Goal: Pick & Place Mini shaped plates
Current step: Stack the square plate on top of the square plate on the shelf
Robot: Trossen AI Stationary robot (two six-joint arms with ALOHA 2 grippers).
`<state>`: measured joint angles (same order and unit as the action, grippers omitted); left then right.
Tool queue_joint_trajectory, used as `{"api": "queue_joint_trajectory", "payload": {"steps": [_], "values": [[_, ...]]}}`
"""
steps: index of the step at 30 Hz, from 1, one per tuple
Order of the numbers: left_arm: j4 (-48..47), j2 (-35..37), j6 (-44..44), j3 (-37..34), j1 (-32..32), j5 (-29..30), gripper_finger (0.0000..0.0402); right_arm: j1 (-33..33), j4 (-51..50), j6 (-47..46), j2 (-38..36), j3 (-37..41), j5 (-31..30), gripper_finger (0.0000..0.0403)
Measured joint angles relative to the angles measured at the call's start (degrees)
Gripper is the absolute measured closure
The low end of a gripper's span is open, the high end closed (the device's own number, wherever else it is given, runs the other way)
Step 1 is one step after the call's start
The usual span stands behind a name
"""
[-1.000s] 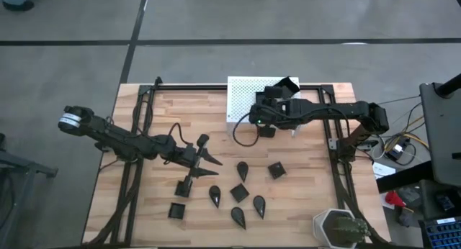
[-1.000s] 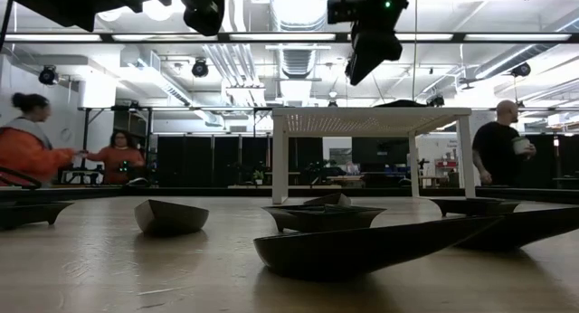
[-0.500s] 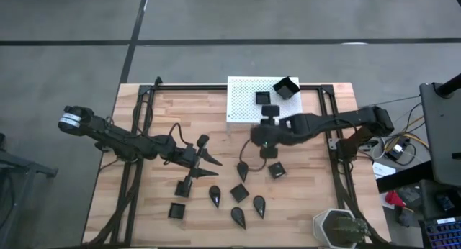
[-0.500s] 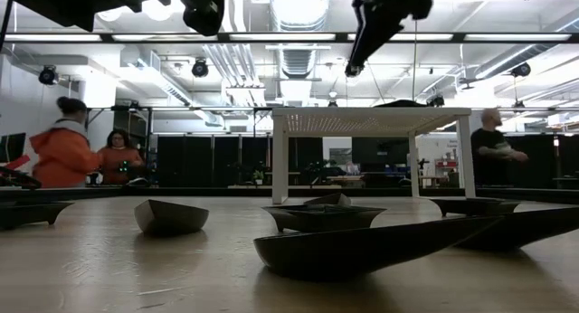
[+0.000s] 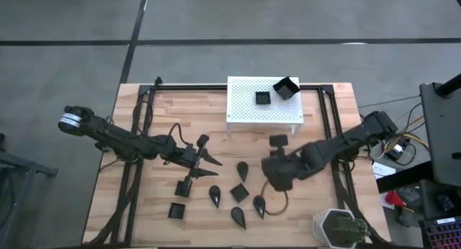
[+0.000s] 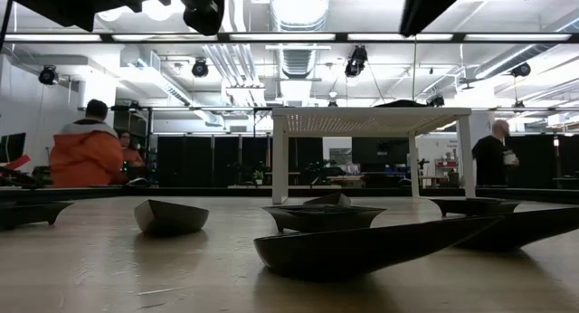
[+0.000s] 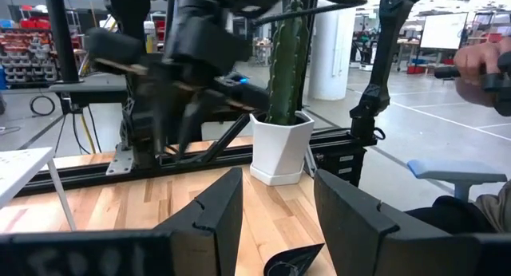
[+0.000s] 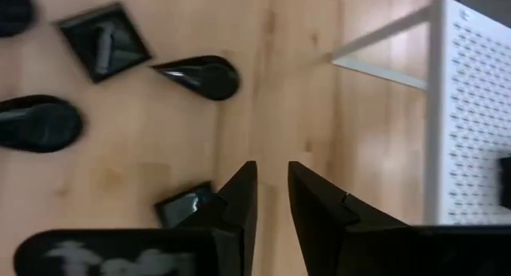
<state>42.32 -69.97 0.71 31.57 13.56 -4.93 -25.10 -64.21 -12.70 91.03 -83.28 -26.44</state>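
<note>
Pale wooden planks form the surface (image 5: 151, 206), with bare room along its near left corner and grey floor all around. At the far edge, a white perforated stand (image 5: 245, 109) carries two square mini plates (image 5: 262, 98), one at its corner. Other mini shaped plates (image 5: 239, 193), teardrop and square, cluster mid-surface. The right hand (image 8: 270, 198) hovers over them, fingers a narrow gap apart, holding nothing. The left hand (image 7: 275, 208), fingers apart and empty, waits left of them. The left wrist view shows the potted cactus (image 7: 281, 108) upright; the low view shows people (image 6: 86, 155) beyond.
</note>
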Motion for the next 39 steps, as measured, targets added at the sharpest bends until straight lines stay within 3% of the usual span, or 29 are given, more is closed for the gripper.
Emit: {"api": "queue_joint_trajectory", "payload": {"steps": [16,19,27,39], "values": [[-0.3,0.0,-1.3,0.0,0.0,0.0,0.0250,-8.4,0.1,-5.9,0.1,2.5,0.8,0.0335],[-0.3,0.0,-2.3,0.0,0.0,0.0,0.0250,-8.6,0.1,-6.9,0.1,4.4,4.7,0.0335],[0.8,0.0,-3.5,0.3,-0.1,0.0,0.0250,-8.9,10.3,-4.9,0.1,13.2,5.5,0.0335],[0.8,0.0,-3.6,0.4,-0.1,0.0,0.0250,-8.9,15.2,-4.8,0.1,24.4,5.4,0.0313]]}}
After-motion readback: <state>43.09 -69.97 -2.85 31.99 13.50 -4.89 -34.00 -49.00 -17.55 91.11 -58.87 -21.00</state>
